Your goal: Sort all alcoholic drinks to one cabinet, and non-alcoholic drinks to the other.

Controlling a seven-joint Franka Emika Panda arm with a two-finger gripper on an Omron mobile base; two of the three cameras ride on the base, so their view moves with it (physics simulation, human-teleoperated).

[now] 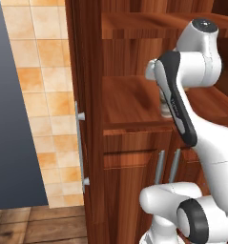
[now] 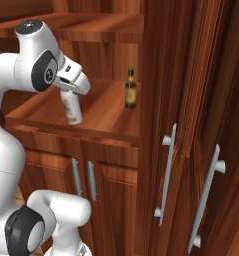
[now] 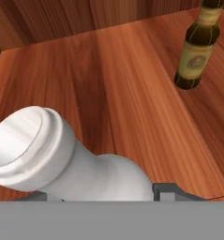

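While the arm reaches into the cabinet point(image 1: 129, 190), here's the layout going left to right. In the left base view, the far left is an orange tiled wall point(image 1: 44, 95). Next comes the edge of an open cabinet door with a long silver bar handle point(image 1: 80, 147). After that is the open wooden shelf point(image 1: 129, 100), with the robot's forearm crossing in front of it.

In the right base view, the gripper point(image 2: 71, 92) is over the left part of that shelf, right on top of the pale whitish bottle point(image 2: 73, 110). The bottle leans a bit, with its base down at the plank. Honestly can't tell if the fingers are actually squeezing it or just sitting loose around it. The hand view has the whitish bottle point(image 3: 62, 159) huge at the bottom left, mouth toward the camera, and one dark fingertip point(image 3: 167, 191) right beside its body.

Further right and deeper on the same shelf, the dark amber bottle point(image 2: 131, 90) stands upright, well apart from the whitish one. It's in the top right corner of the hand view too point(image 3: 195, 51), label visible.

Below the shelf are two closed lower doors with short handles point(image 2: 76, 177). On the far right are two tall panelled doors with big silver bar handles point(image 2: 167, 175).
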